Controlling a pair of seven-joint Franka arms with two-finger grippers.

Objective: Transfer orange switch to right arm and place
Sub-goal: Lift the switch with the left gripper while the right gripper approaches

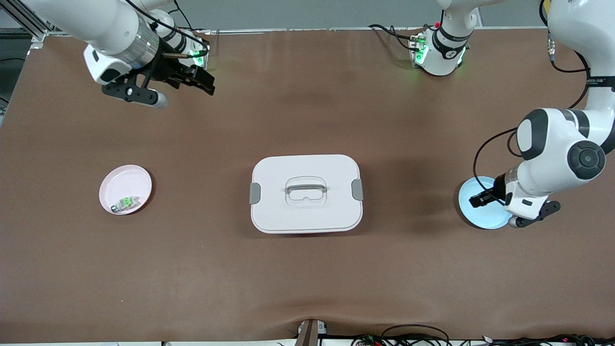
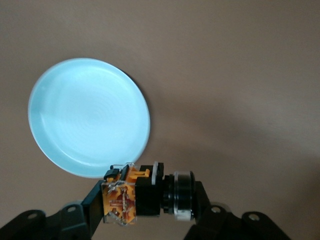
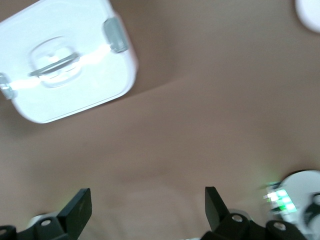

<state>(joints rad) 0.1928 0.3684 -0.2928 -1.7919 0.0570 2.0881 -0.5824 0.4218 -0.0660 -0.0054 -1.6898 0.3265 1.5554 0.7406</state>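
While the left gripper (image 2: 145, 212) hangs over the blue plate (image 1: 473, 211), fingers (image 2: 92, 205) clamped on the orange switch (image 2: 145, 194), the right gripper (image 1: 185, 79) waits with fingers spread, up over the bench (image 1: 307, 278) at the right arm's end.

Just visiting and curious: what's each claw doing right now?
Left claw shut on the orange switch, above the blue plate. Right claw open, waiting over bare table. White box sits mid-table between them.
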